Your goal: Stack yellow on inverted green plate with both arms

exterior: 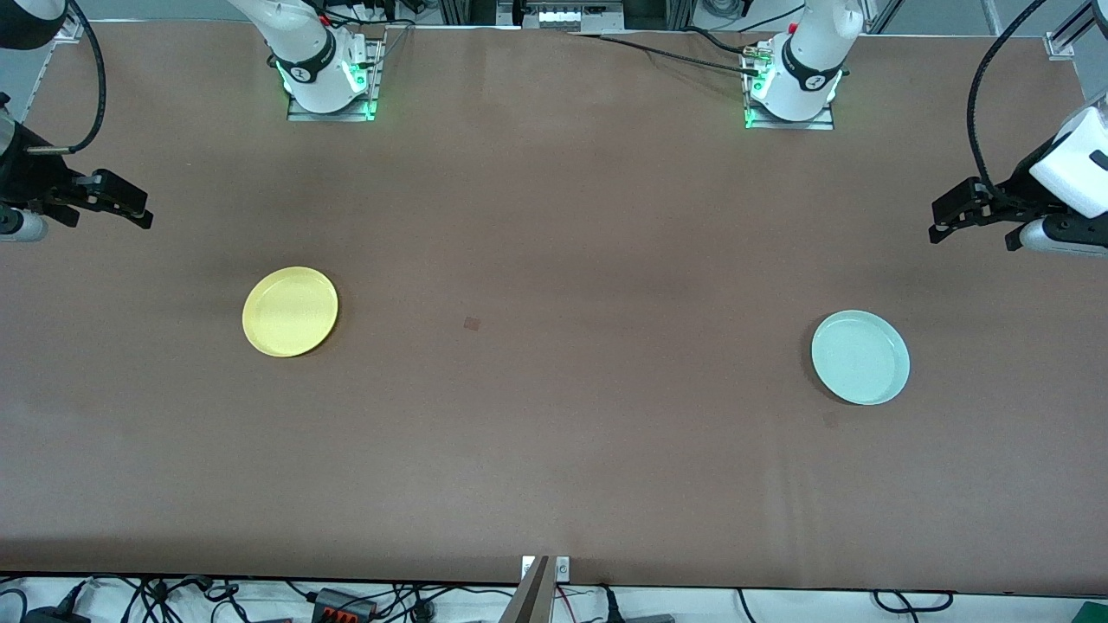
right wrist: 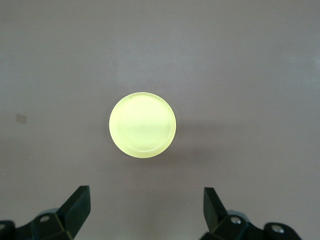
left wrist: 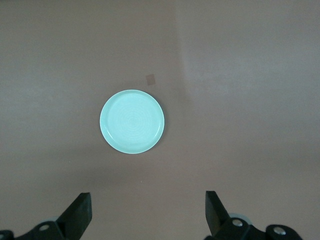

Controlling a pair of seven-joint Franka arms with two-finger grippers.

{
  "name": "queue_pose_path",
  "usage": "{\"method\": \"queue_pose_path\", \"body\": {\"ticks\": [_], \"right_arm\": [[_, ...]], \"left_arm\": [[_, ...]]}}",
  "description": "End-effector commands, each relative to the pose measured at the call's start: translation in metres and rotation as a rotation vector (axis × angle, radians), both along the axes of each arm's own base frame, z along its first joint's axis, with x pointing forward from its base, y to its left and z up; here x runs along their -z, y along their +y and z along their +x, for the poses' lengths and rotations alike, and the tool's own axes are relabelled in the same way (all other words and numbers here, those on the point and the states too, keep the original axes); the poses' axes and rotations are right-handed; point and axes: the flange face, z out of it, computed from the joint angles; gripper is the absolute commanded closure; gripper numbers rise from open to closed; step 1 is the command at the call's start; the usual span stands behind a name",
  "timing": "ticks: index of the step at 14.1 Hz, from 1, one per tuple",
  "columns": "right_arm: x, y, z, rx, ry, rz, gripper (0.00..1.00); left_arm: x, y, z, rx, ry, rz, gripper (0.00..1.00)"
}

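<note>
We see the brown desk (exterior: 554,450) with the yellow (exterior: 290,311) plate toward the right arm's end and the green plate (exterior: 860,357) toward the left arm's end, rim up. The left end effector (exterior: 939,232) and right end effector (exterior: 143,216) hover, fingers spread, empty.

Both end effector bases cut off

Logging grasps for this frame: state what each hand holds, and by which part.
Nothing is held. The left hand and right hand hang open at the table's ends; the yellow plate and green plate lie untouched on the table.
</note>
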Motion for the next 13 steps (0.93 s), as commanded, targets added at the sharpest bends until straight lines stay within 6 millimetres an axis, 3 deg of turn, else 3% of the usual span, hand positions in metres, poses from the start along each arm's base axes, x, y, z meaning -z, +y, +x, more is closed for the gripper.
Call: {"method": "queue_pose_path", "body": {"ticks": [1, 13], "right_arm": [[-0.0015, -0.0103, -0.0024, 0.007, 0.001, -0.004, 0.00], [-0.0035, -0.0127, -0.0099, -0.001, 0.041, -0.001, 0.00]], "left_arm": [[-0.0068, -0.0018, 0.0007, -0.004, 0.006, -0.012, 0.00], [-0.0068, -0.0027, 0.0007, -0.002, 0.006, -0.012, 0.00]]}}
